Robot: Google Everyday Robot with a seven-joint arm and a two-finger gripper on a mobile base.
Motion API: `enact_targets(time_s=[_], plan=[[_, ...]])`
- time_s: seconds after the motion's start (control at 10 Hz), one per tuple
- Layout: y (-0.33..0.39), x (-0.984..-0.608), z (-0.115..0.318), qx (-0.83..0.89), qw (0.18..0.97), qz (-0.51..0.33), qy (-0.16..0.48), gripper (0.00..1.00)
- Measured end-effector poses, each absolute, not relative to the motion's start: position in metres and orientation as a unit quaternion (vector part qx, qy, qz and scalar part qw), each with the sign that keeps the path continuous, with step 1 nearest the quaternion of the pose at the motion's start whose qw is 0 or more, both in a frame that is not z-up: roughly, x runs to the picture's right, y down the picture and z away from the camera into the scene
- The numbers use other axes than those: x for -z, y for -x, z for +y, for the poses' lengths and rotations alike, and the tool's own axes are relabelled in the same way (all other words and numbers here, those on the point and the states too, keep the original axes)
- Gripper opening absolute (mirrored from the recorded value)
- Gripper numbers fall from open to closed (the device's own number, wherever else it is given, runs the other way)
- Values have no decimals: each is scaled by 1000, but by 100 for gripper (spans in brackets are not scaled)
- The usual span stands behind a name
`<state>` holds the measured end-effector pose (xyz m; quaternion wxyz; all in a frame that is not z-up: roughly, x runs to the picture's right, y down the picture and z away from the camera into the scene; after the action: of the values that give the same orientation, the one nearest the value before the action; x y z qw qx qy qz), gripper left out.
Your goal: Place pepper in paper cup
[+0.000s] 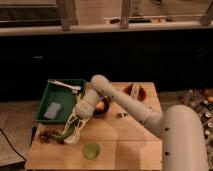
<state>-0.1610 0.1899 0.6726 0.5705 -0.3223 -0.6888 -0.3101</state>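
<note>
The single arm is stretched from the robot's body at the lower right of the view across the wooden table [131, 145] towards its left front part. The gripper [73, 131] is held well above the table surface there, just below the green tray [44, 98] in the view and well apart from the orange fruit [100, 106]. How far the gripper is open or closed cannot be told, but the pepper is gripped by it.

The paper cup [73, 139] is seen as a pale round shape directly at the tip of the gripper, partly covered by it. The pepper [61, 136] is seen as a dark green thin shape just beside the cup, on its left side in the view, touching or almost touching the rim. Its long axis is judged to run from the lower left to the upper right, so one end is pointed towards the cup and the gripper. It cannot be said whether this end is already inside the cup.

The coming move is judged to depend on this: the pepper is held in the gripper, and the cup is under the gripper, so only a short way is needed. Since the pepper is longer than the cup is wide, it is expected to be tipped in end first. The translucent green cup [91, 150] stands near, at the front edge, and should not be mistaken for the target.
</note>
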Motion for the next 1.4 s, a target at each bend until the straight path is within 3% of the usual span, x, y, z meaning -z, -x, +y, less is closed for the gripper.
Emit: enact_targets(time_s=[0.5, 0.8, 1.2, 1.3, 1.4], plan=[[165, -678, 179, 318, 578, -679, 321, 2], [163, -678, 175, 316, 586, -676, 315, 27], [161, -677, 174, 313, 589, -676, 312, 69], [161, -677, 174, 313, 589, -676, 312, 71], [162, -677, 174, 312, 586, -680, 310, 80]])
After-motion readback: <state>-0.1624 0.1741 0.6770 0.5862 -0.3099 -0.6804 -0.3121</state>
